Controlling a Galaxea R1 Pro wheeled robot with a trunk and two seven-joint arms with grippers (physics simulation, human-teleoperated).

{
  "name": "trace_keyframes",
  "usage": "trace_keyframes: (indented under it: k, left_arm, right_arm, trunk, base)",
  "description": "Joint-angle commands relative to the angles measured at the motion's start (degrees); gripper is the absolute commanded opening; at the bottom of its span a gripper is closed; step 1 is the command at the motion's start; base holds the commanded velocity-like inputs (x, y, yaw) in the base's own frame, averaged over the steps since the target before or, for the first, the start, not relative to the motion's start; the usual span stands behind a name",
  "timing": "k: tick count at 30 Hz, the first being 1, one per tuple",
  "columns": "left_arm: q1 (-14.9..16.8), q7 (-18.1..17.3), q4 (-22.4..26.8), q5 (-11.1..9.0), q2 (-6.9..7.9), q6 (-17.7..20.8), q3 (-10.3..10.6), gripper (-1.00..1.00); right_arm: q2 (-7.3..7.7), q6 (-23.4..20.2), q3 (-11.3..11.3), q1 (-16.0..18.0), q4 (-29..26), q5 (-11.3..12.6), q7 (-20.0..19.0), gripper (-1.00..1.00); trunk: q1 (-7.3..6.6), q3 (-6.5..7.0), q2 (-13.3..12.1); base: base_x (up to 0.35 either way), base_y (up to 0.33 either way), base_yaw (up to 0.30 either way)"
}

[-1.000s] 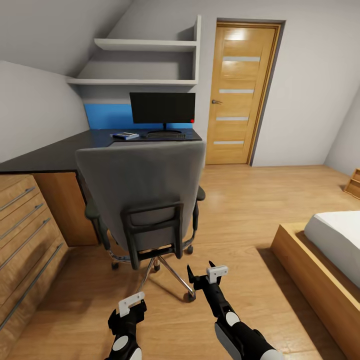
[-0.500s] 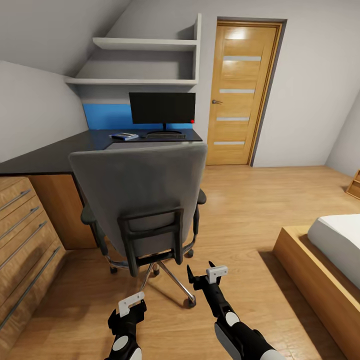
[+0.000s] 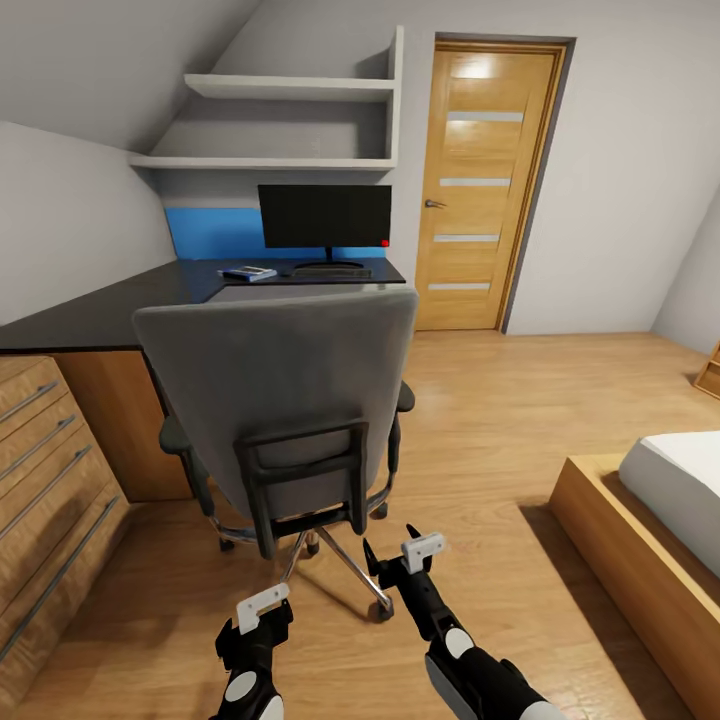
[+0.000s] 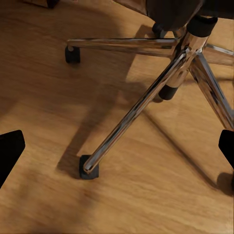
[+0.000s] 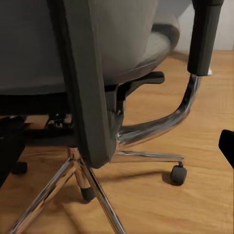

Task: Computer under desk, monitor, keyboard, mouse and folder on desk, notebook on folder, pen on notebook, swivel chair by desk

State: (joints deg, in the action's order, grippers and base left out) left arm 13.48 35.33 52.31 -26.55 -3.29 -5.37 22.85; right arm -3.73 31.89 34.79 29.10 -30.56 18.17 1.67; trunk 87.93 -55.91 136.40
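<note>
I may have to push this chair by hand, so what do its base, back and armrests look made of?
The swivel chair has a base that looks like polished chrome metal: its spokes mirror the wood floor. The back seems a matte grey fabric or padding, with no shine. The armrest looks like matte black plastic or rubber on a chromed bracket; which of the two is unclear.
</note>
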Motion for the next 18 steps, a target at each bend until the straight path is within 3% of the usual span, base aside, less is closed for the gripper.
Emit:
trace_keyframes:
  k: [1, 6, 18]
  left_arm:
    - [0.1, 0.3, 0.0, -0.6, 0.04, -0.5, 0.2, 1.00]
    - [0.1, 0.3, 0.0, -0.6, 0.04, -0.5, 0.3, 1.00]
    - [0.1, 0.3, 0.1, -0.6, 0.04, -0.6, 0.3, 1.00]
  right_arm:
    - [0.04, 0.3, 0.6, 0.1, 0.1, 0.6, 0.1, 1.00]
    - [0.04, 0.3, 0.8, 0.1, 0.1, 0.6, -0.2, 1.00]
    - [0.04, 0.2, 0.8, 0.1, 0.1, 0.5, -0.3, 1.00]
  trunk:
    - [0.01, -0.05, 0.0]
    - [0.01, -0.05, 0.0]
    - [0.01, -0.05, 0.0]
  base:
    - [0.251, 0.072, 0.000]
    - [0.269, 0.058, 0.000]
    - [0.141, 0.067, 0.000]
